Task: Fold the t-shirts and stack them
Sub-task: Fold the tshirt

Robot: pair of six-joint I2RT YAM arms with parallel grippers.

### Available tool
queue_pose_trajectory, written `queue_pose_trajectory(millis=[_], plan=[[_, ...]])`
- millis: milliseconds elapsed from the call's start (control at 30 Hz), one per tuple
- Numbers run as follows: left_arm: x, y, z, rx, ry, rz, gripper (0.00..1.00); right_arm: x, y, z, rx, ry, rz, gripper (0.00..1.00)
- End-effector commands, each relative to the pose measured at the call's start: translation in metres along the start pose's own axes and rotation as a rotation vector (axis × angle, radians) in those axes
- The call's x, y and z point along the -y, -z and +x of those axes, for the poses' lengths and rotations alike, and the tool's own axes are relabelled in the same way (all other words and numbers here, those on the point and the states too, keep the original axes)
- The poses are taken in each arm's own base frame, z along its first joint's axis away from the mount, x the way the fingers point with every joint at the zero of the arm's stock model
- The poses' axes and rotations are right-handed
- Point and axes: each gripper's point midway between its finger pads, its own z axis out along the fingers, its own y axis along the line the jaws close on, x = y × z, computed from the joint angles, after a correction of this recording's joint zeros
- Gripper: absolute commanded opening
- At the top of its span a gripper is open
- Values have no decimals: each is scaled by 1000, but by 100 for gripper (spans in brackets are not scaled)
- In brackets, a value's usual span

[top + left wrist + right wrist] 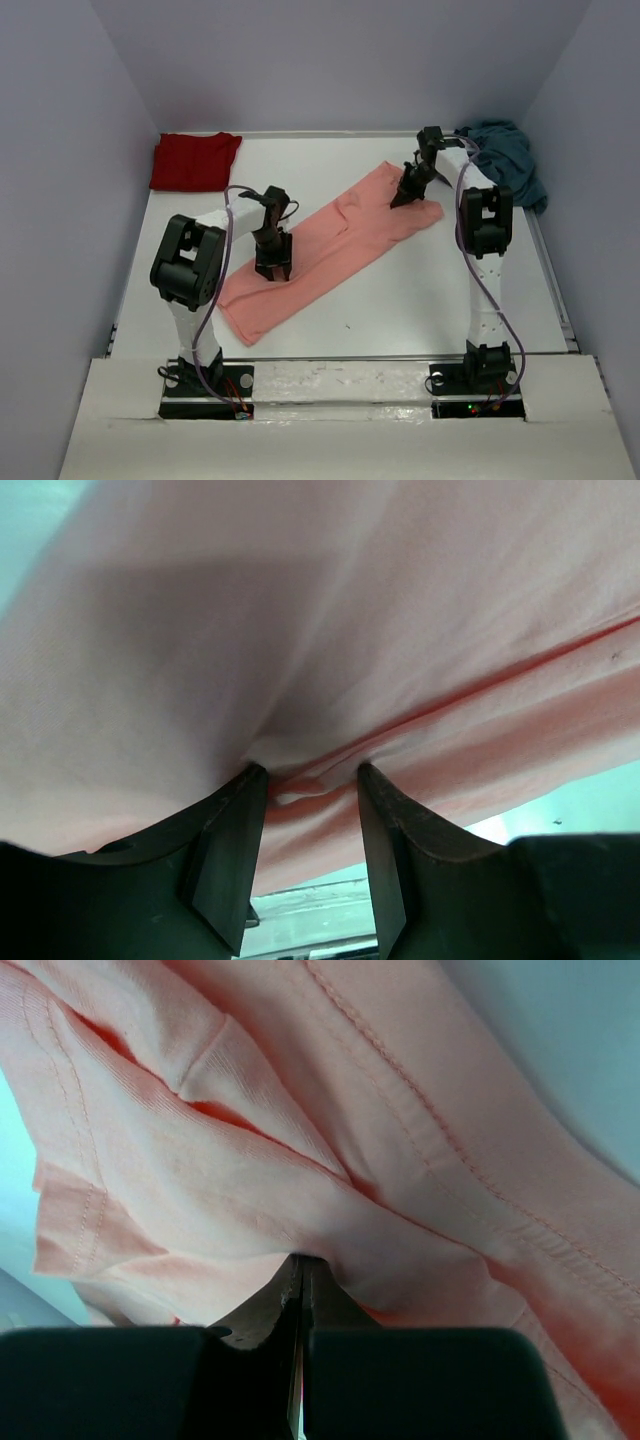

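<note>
Beneath the right pincer, clamped on its edge, lay the pink shirt; the left pincer pressed it, half-wide. Folding likely needed even tension.

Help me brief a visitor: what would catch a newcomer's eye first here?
A long salmon-pink cloth t-shirt lies diagonally across the white table, the right gripper pinching its far end, the left gripper pressing open-jawed on its near half. A folded dark red cloth t-shirt sits far left; a crumpled teal-blue cloth t-shirt far right.
</note>
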Motion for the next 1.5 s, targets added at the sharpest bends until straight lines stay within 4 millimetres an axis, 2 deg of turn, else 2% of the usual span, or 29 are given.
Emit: queue_pose_trajectory(millis=[0, 233, 333, 433, 467, 533, 567, 633, 733, 867, 967, 1100, 1267, 1467], plan=[[-1, -7, 32, -94, 4, -42, 55, 4, -25, -18, 52, 52, 60, 0], [45, -14, 38, -123, -86, -16, 55, -46, -42, -20, 87, 113, -28, 0], [61, -18, 37, -134, -101, 6, 55, -61, -48, -21, 83, 109, -68, 0], [79, -22, 38, -141, -118, 27, 55, -88, -55, -17, 87, 127, -130, 0], [86, -23, 40, -143, -132, 31, 55, -94, -55, -22, 104, 131, -157, 0], [98, -25, 39, -150, -142, 47, 56, -116, -58, -15, 106, 149, -209, 0], [101, -27, 39, -153, -148, 49, 56, -117, -58, -14, 99, 140, -215, 0], [114, -30, 39, -157, -164, 59, 56, -137, -63, -7, 101, 162, -263, 0], [130, -34, 40, -172, -182, 82, 56, -154, -66, 2, 89, 165, -301, 0], [151, -40, 42, -184, -208, 107, 56, -174, -64, 0, 103, 173, -371, 0], [159, -44, 43, -190, -220, 111, 56, -184, -54, -11, 163, 188, -392, 0], [161, -38, 44, -177, -210, 117, 56, -189, -43, -27, 245, 224, -378, 0], [157, -28, 51, -170, -195, 125, 56, -178, -39, -50, 290, 198, -392, 0], [157, -11, 52, -149, -196, 127, 56, -187, -10, -82, 403, 200, -453, 0]])
